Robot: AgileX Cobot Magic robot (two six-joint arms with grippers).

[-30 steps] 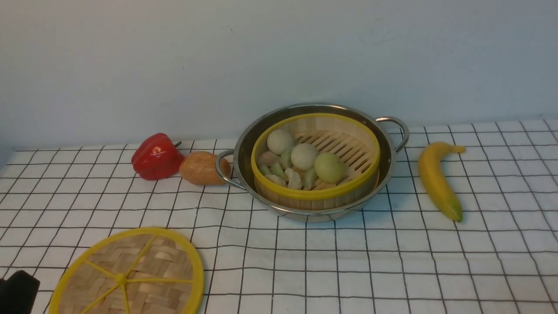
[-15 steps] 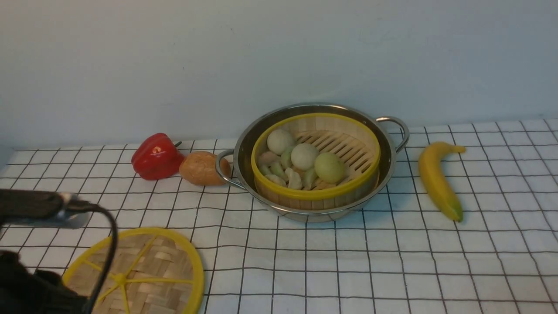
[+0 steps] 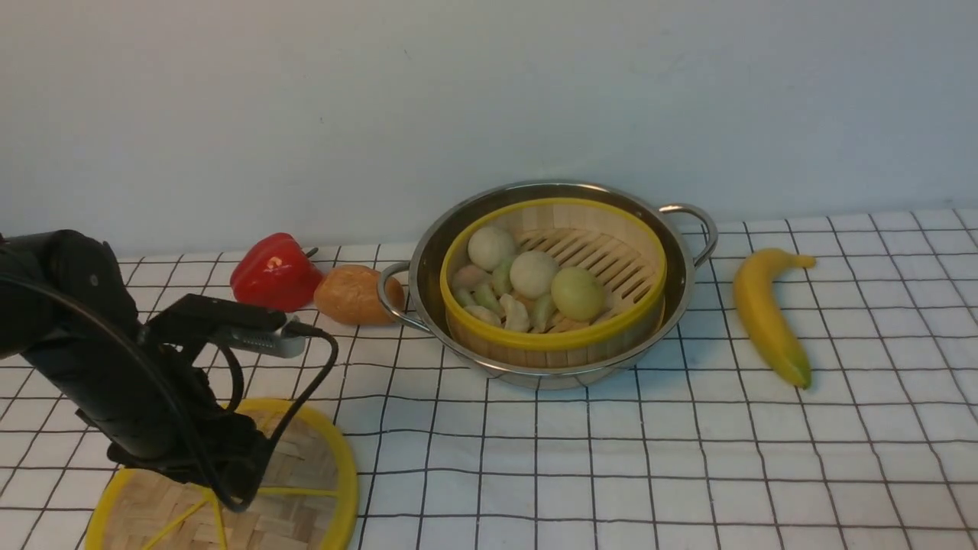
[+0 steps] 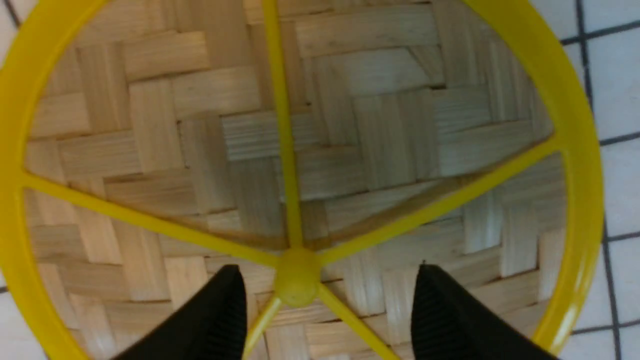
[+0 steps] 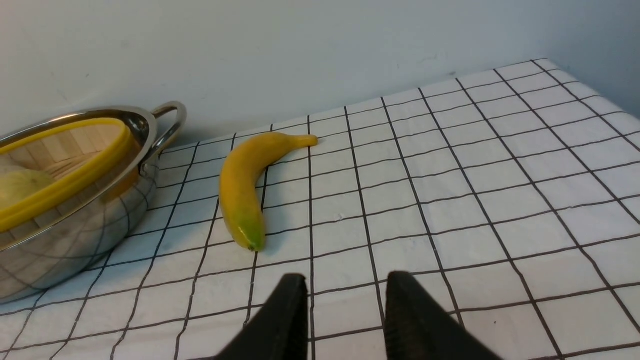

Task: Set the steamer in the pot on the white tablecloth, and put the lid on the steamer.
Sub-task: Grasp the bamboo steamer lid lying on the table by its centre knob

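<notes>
Woven bamboo, yellow-rimmed: the lid (image 3: 309, 466) lies flat on the white tablecloth (image 3: 611, 458), at the near left of the front view, well apart from the pot (image 3: 691, 286).

Item 1, steamer (image 3: 554, 279). It is seated inside the pot, its yellow rim just above the steel rim. It holds pale buns and dumplings and is uncovered. This half of the task reads as done.

Item 2, lid. It is not yet lifted. Being round, it has no long axis to line up with; its yellow spokes meet at a raised hub (image 4: 297, 282), the one evident handle.

Item 3, left pincer (image 4: 327, 272). It points straight down over the lid. Its jaws stand well apart, 1 on each side of the hub, and it holds nothing. The hub sits nearer 1 jaw than the other, so a small sideways correction may be wanted before closing. Whether the tips touch the weave cannot be told.

Item 4, right pincer (image 5: 346, 277). Its jaws are parted and empty, held clear of the cloth, outside the front view and well short of the banana (image 3: 766, 317).

Item 5, bystanders. A red pepper (image 3: 273, 273) and a bread roll (image 3: 353, 293) lie beside the pot's left handle.

Governing relation: the lid is directly under the left arm, which is much the nearer. The steamer lies ahead and to the right of it, so the likely carry is a lift, then a move forward and rightward.
</notes>
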